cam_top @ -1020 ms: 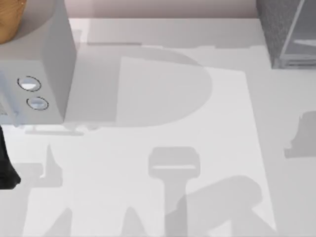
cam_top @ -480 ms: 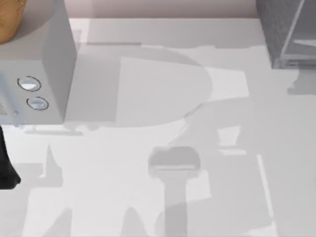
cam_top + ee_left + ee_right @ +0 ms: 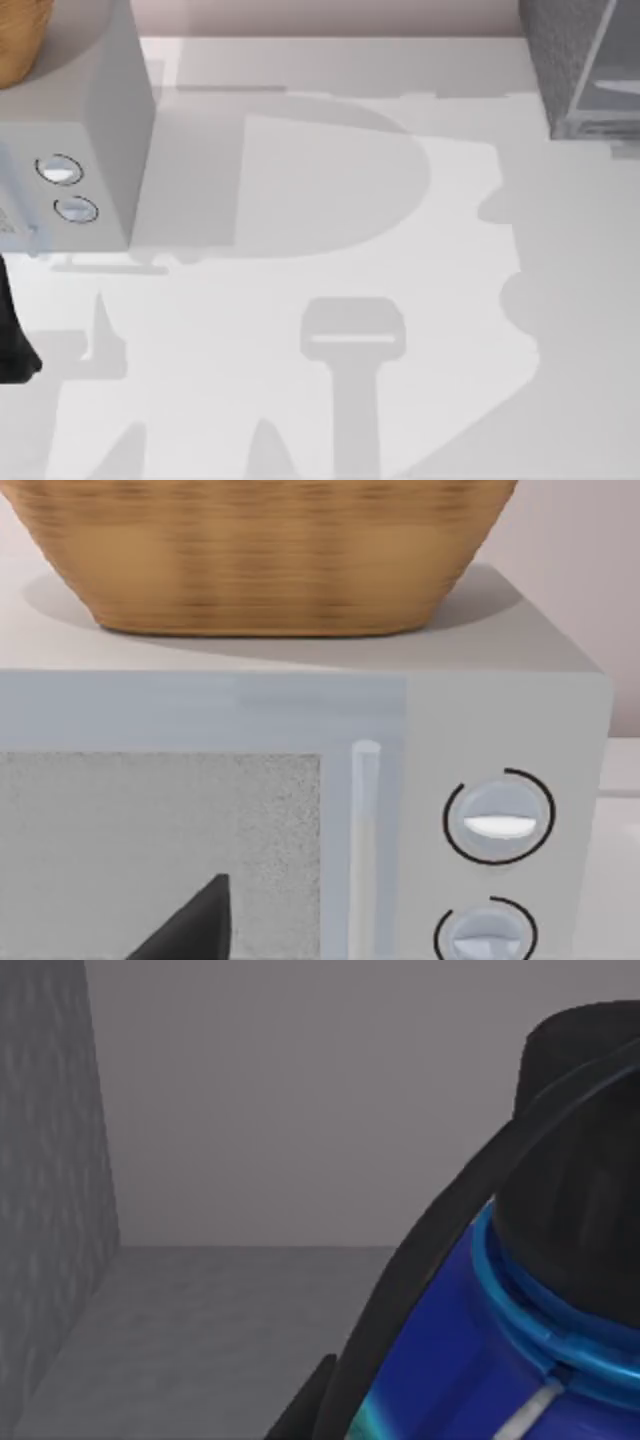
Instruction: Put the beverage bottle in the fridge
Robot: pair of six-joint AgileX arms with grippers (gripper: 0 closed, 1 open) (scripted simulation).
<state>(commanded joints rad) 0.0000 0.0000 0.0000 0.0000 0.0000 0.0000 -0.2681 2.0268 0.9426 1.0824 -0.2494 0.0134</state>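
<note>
The beverage bottle (image 3: pixel 470 1360) appears very close in the right wrist view: a dark blue shoulder, a thin turquoise ring under the round black cap (image 3: pixel 580 1160), and a black strap (image 3: pixel 420 1290) that curves down along its side. Behind it there is a plain grey back wall, a grey floor and a speckled dark grey side wall (image 3: pixel 50 1160), so the bottle seems to be inside the fridge, though I cannot say if it stands on that floor or hangs above it. A small dark tip near the bottle may be part of the right claw, and whether this claw is spread or pinching the bottle cannot be told.

In the top view the fridge (image 3: pixel 585 65) is at the far right corner of the white desk (image 3: pixel 300 400), with its paler glassy panel turned to the right edge. Soft shadows lie over the right half of the desk.

At the left side of the desk stands a light grey box (image 3: pixel 90 130) with two round dials (image 3: pixel 60 170), and a woven basket (image 3: pixel 270 550) rests on top of it. The left wrist view faces the front of this box, and one dark finger (image 3: pixel 195 925) of the left claw shows before its speckled door window; its state cannot be told either. A dark part of the left arm (image 3: pixel 15 340) is at the left edge of the desk.
</note>
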